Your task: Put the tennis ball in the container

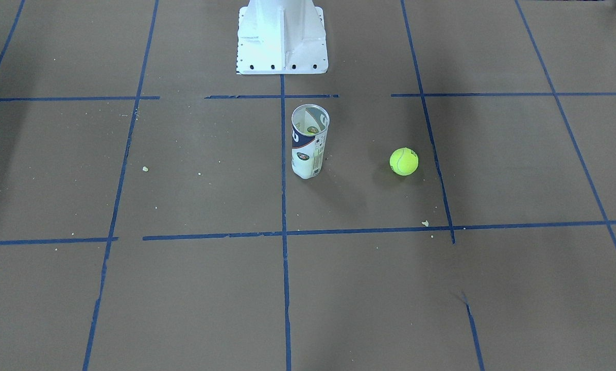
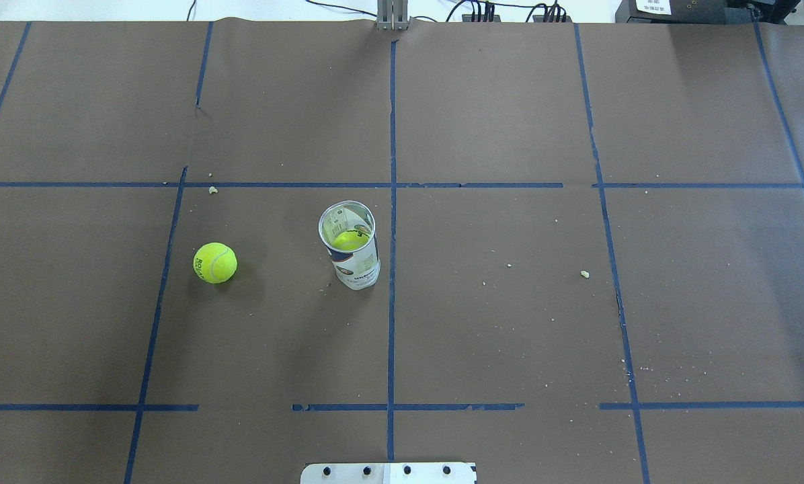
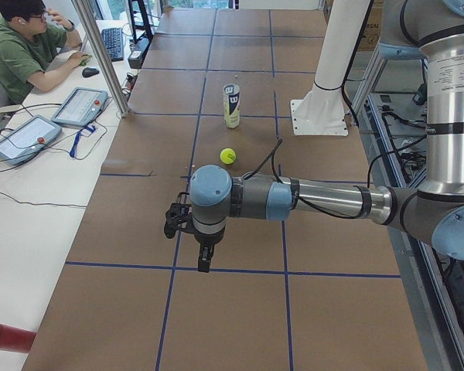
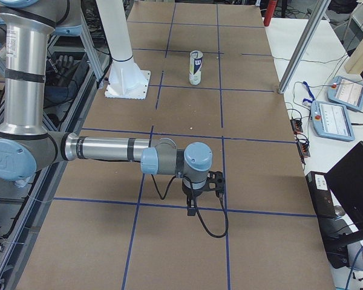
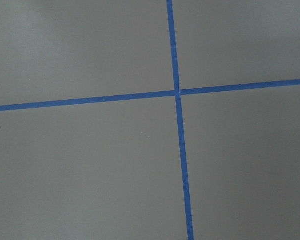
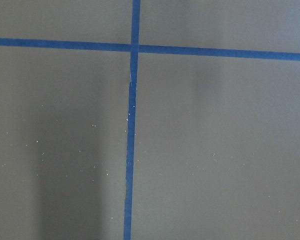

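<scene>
Listing table contents, robot's left to robot's right

1. left gripper (image 3: 204, 263): hangs pointing down over the brown-papered table (image 2: 509, 323), out toward the robot's left end and well apart from both task items. It shows only in the side view, so I cannot tell how far its jaws stand apart, but it holds nothing.
2. tennis ball (image 2: 215, 263): yellow-green, lying loose on the table in the grid square left of centre, apart from the can.
3. container (image 2: 350, 245): clear can with a white label and a navy band. It stands upright with its mouth open, just left of the centre blue tape line (image 2: 392, 323). A second ball (image 2: 348, 240), also yellow-green, shows inside through the mouth.
4. base plate (image 2: 388, 472): white, at the table's near edge on the centre line.
5. right gripper (image 4: 192, 208): hangs pointing down over the robot's right end. Side view only, so its opening cannot be told, but it is holding nothing.
</scene>
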Motion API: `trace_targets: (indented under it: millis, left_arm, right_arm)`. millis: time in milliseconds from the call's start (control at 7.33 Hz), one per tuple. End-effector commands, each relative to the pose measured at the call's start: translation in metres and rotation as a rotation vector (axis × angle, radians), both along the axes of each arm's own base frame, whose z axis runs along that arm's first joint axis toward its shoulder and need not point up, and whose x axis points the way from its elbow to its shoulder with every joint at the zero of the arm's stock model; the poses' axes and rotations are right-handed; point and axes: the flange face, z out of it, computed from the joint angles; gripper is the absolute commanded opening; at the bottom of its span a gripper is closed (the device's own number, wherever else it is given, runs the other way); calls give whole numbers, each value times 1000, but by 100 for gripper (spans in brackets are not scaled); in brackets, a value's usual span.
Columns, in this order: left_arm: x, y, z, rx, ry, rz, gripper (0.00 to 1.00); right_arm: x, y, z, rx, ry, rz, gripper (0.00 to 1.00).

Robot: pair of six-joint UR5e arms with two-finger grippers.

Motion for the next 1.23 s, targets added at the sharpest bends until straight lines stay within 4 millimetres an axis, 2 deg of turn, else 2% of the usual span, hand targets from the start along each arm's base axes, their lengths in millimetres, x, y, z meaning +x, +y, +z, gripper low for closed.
trace_targets:
  millis: [0, 409, 682, 955, 1091]
  left_arm:
    - [1, 0, 1, 0, -2, 3, 100]
    - [0, -3, -2, 9, -7, 1, 100]
    - [-1, -36, -26, 60, -9, -5, 100]
    - [-1, -52, -32, 82, -6, -7, 100]
    - [-3, -52, -56, 117, -4, -24, 100]
  right_arm:
    - [0, -1, -1, 1, 0, 0, 100]
    - [0, 0, 0, 0, 0, 0, 100]
    - [0, -1, -1, 2, 0, 0, 100]
    - [0, -1, -1, 1, 0, 0, 100]
    - [0, 0, -1, 1, 0, 0, 100]
